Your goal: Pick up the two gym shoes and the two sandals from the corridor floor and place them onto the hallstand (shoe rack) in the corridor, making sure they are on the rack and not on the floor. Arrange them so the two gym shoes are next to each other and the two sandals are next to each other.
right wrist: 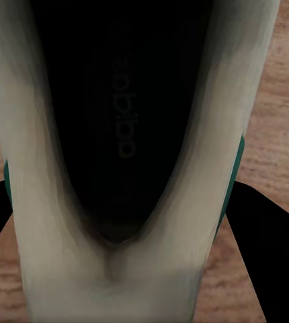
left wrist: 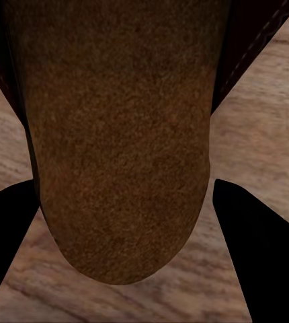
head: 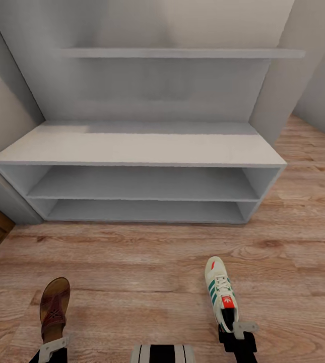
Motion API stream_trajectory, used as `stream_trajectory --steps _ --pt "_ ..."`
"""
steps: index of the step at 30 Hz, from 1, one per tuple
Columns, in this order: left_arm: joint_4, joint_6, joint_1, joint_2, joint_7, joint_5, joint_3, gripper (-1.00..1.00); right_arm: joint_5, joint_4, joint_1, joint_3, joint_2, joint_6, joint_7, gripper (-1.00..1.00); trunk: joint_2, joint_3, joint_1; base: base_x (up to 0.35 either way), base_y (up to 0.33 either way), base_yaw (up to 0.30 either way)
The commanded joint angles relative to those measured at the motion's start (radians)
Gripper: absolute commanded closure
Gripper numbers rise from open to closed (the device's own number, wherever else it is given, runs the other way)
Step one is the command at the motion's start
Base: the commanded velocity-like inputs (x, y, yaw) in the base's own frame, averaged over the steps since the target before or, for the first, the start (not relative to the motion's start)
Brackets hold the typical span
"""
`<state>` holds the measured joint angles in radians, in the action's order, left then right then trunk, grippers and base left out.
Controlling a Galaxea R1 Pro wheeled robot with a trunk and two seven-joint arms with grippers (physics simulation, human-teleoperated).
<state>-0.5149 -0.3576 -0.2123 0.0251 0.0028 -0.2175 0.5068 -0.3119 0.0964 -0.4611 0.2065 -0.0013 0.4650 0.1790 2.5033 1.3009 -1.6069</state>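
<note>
Left end effector (head: pixel 53 348): it is at the bottom of the head view, clamped on the heel end of the sandal. One pale finger shows there.
Left wrist view: the two dark fingers (left wrist: pixel 7 242) sit on each side of the sandal's (left wrist: pixel 117 148) brown insole. The insole's rough grain shows up close here, which the head view is too far away to show.
Sandal: in the head view the sandal (head: pixel 54 307) points toward the rack, toe away from the robot. Its dark woven strap shows here.
Right end effector (head: pixel 237 330): it is clamped on the heel of the gym shoe, low on the right of the head view.
Right wrist view: the gym shoe (right wrist: pixel 128 141) opening is dark inside, with faint letters on the insole. A bit of green shows on its sides.
Gym shoe: the head view shows the gym shoe (head: pixel 221 294) from above, white with green stripes, laces and a red tongue patch. Its toe points to the rack.
Corridor floor (head: pixel 147 262): light wood planks lie under both shoes in all three views.
Hallstand (head: pixel 137 151): a pale grey rack with two open shelves stands ahead, well apart from both shoes.
Wall shelf (head: pixel 182 53): one long shelf hangs above the rack.
</note>
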Motion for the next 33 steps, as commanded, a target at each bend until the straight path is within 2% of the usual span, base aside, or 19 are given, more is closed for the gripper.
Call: stream_trajectory --steps 1,14,22,25,28,31,33 --pt "0.001 -0.004 -0.001 -0.001 0.002 -0.011 0.005 1.00 -0.010 -0.001 -0.001 0.007 0.000 0.003 0.003 1.00 0.000 0.001 0.000 0.000 -0.001 0.030" --pt "0.001 -0.004 -0.001 0.001 0.001 -0.018 0.000 1.00 -0.011 -0.008 -0.001 0.005 -0.001 0.003 0.002 1.00 0.000 0.001 0.000 0.000 0.000 0.003" --pt "0.001 0.005 -0.004 0.010 -0.009 -0.022 -0.007 1.00 -0.013 -0.017 -0.001 0.006 -0.019 0.002 0.002 1.00 0.000 0.001 0.000 0.000 0.000 0.000" --pt "0.001 0.011 -0.007 0.033 -0.032 -0.020 -0.007 1.00 -0.011 -0.016 -0.001 0.006 -0.025 0.002 0.005 1.00 0.000 0.001 0.000 0.000 0.000 0.000" --pt "0.001 0.022 -0.011 0.063 -0.083 -0.019 -0.005 1.00 -0.009 -0.016 -0.001 0.007 -0.027 0.002 0.007 1.00 0.000 0.001 0.000 0.000 0.000 0.000" --pt "-0.006 0.061 -0.022 0.101 -0.167 -0.020 -0.004 1.00 -0.008 -0.017 -0.001 0.007 -0.029 0.003 0.008 1.00 0.000 0.001 0.000 0.000 0.000 0.000" --pt "-0.010 0.088 -0.035 0.114 -0.198 -0.020 -0.004 1.00 -0.008 -0.018 -0.001 0.007 -0.029 0.002 0.007 1.00 0.000 0.001 0.000 0.000 0.000 0.000"
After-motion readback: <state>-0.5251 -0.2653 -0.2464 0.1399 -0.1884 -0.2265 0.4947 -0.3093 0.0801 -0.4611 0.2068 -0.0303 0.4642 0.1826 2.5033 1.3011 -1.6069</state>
